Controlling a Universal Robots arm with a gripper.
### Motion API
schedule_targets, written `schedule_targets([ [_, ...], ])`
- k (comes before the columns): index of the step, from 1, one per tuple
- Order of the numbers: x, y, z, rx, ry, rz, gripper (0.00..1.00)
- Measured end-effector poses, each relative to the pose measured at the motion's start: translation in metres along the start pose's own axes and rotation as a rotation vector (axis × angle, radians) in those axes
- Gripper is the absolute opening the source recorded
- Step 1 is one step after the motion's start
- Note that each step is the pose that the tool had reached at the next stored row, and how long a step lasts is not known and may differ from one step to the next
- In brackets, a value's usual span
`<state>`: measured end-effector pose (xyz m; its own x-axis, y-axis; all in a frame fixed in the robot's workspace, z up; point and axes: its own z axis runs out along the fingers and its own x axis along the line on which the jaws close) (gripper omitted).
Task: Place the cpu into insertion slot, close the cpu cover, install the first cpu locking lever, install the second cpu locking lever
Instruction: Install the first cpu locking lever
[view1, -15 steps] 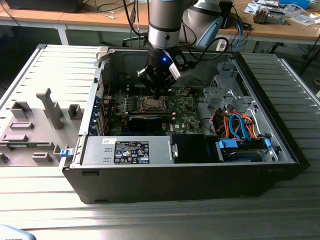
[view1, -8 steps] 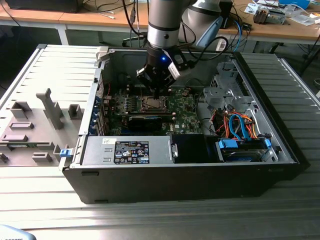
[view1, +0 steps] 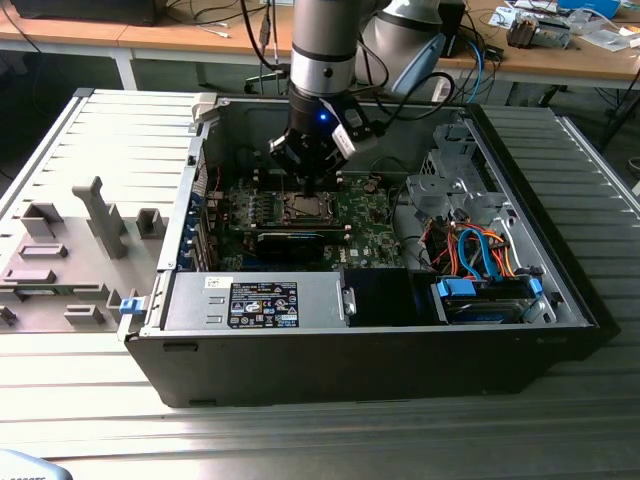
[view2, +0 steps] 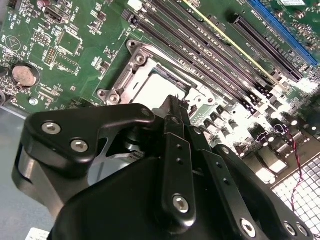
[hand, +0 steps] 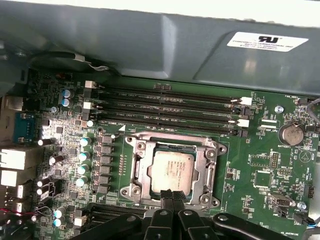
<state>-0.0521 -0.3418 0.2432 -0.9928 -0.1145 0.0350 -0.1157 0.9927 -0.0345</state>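
The cpu (hand: 172, 170), a dull silver square chip, lies in the insertion slot (hand: 134, 191) on the green motherboard. Around it the silvery cpu cover (hand: 142, 165) appears to lie flat, with the chip showing through its window. My gripper (hand: 172, 194) is shut, its black fingertips pressed together at the slot's edge, just over the rim of the chip. In the second wrist view the gripper (view2: 176, 102) hides part of the cpu (view2: 156, 86). In the exterior view the gripper (view1: 308, 178) hangs right above the slot (view1: 303, 207) inside the open computer case.
Long memory slots (hand: 165, 107) run beside the socket, with the grey case wall (hand: 150, 45) behind them. A long black card (view1: 290, 240), the power supply (view1: 260, 300) and a drive bay with blue and orange cables (view1: 480, 262) crowd the case. A grey fixture tray (view1: 70, 250) sits at the exterior view's left.
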Motion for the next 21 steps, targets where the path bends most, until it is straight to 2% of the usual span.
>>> schedule_targets([
  [10,0.0067,0.0008,0.0002,0.0001,-0.0008,0.0,0.11],
  [21,0.0196,0.0026,0.0006,0.0003,-0.002,0.0,0.11],
])
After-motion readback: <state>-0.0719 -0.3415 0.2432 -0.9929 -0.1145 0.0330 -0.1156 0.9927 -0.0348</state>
